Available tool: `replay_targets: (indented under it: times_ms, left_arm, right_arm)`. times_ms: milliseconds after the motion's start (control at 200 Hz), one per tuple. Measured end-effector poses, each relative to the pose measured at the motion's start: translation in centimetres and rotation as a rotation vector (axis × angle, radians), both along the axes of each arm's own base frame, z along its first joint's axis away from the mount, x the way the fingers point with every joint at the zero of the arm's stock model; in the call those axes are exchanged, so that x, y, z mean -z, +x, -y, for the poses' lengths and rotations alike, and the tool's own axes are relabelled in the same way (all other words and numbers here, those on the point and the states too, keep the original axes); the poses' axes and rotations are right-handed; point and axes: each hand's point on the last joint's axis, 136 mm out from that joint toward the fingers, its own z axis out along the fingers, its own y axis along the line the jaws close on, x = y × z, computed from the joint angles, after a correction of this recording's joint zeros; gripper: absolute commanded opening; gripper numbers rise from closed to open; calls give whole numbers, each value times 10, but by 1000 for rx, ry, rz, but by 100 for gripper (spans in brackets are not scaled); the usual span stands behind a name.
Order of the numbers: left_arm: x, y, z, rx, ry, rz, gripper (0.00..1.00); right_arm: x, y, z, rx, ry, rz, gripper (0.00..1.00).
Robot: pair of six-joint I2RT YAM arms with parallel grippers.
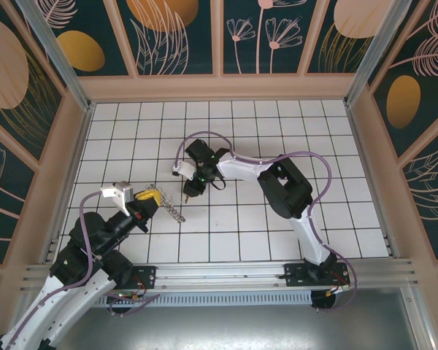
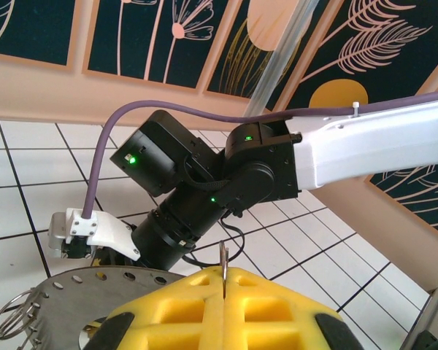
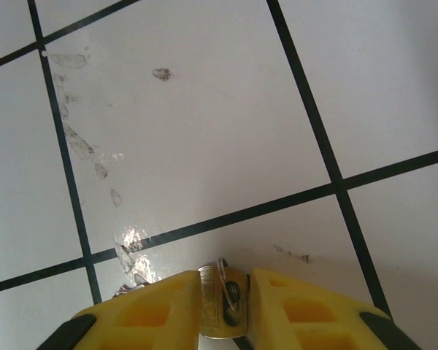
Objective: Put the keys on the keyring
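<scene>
My left gripper [image 1: 150,197] is shut on the keyring [image 1: 174,213], which hangs from it above the tiles as a chain-like grey strip. In the left wrist view a thin metal edge stands pinched between the yellow fingers [image 2: 277,306], and the ring's flat grey holed rim [image 2: 66,286] with wire loops [image 2: 11,315] spreads to the left. My right gripper [image 1: 190,187] hovers just right of the ring. In the right wrist view it [image 3: 224,310] is part open around the silvery key [image 3: 217,310] with its small loop, close above the floor.
The right arm's black wrist [image 2: 186,215] and purple cable [image 2: 95,168] cross in front of the left gripper. Smudges [image 3: 135,248] mark the white tile under the right gripper. Patterned walls [image 1: 182,36] enclose the tiled floor [image 1: 277,124].
</scene>
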Motion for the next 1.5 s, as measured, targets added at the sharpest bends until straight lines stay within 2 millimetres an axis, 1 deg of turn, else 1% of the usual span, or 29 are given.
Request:
replay_targets:
  times_ms: [160,405,535,686,826,1061,1161,1246,1336,1346,1356,1381,1401,1436,1441,1446,1501]
  left_arm:
    - [0,0,0,-2,0,0,0]
    - [0,0,0,-4,0,0,0]
    - [0,0,0,-4,0,0,0]
    - [0,0,0,-3,0,0,0]
    - [0,0,0,-3,0,0,0]
    - [0,0,0,-3,0,0,0]
    - [0,0,0,-3,0,1,0]
    - [0,0,0,0,6,7,0]
    - [-1,-2,3,23,20,22,0]
    - [-1,-3,4,30,24,28,0]
    - [-1,-3,5,35,26,30,0]
    - [-2,-4,7,47,32,37,0]
    - [-2,-5,8,58,35,39,0]
    - [-3,-6,12,81,41,49,0]
    - [-3,-6,12,83,43,49,0]
    - [-3,-6,13,87,44,51,0]
    - [-3,-8,20,129,57,64,0]
  right_arm:
    - [0,1,0,1,-3,3,22]
    - [2,-2,2,-10,-14,-2,21]
    - [4,-6,2,-26,-21,-2,15]
    - [4,-7,1,-31,-22,-1,10]
    - [4,-7,0,-31,-21,0,0]
    - [4,-5,2,-26,-15,6,0]
    - [1,-10,13,-19,-16,8,0]
    - [-10,-14,24,-8,-7,15,0]
    - [-35,-19,34,-1,29,47,0]
    - [-41,-20,35,1,38,54,0]
    - [-43,-20,36,2,40,56,0]
    - [-56,-22,39,5,62,74,0]
    - [-62,-23,40,5,73,82,0]
    - [-81,-26,43,8,106,109,0]
    - [-81,-26,43,8,106,109,0]
    - [-86,-27,44,8,115,117,0]
    - [-112,-32,49,8,169,157,0]
